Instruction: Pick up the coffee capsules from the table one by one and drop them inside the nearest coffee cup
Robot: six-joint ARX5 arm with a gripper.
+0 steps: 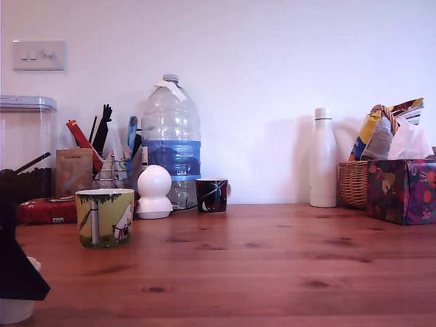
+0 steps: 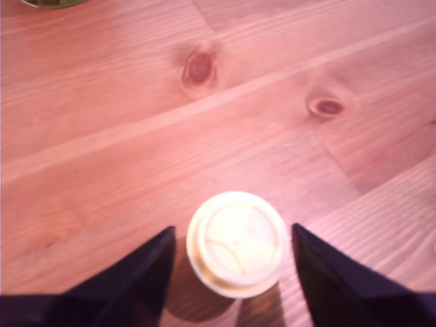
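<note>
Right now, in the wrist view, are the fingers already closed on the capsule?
No, the capsule sits between the two fingers, with table showing on both sides.

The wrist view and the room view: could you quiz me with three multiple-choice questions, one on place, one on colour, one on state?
1. Where is the coffee capsule?
A. Inside the mug
B. On the table, between the gripper fingers
C. On the basket

2. What colour is the coffee cup?
A. Yellow-green
B. Red
C. Black

3. The gripper is:
A. Shut on the capsule
B. Open
C. Out of sight

Answers: 1 B, the wrist view shows it between both fingers; 2 A, seen in the exterior view; 3 B, gaps remain on either side of the capsule.
</note>
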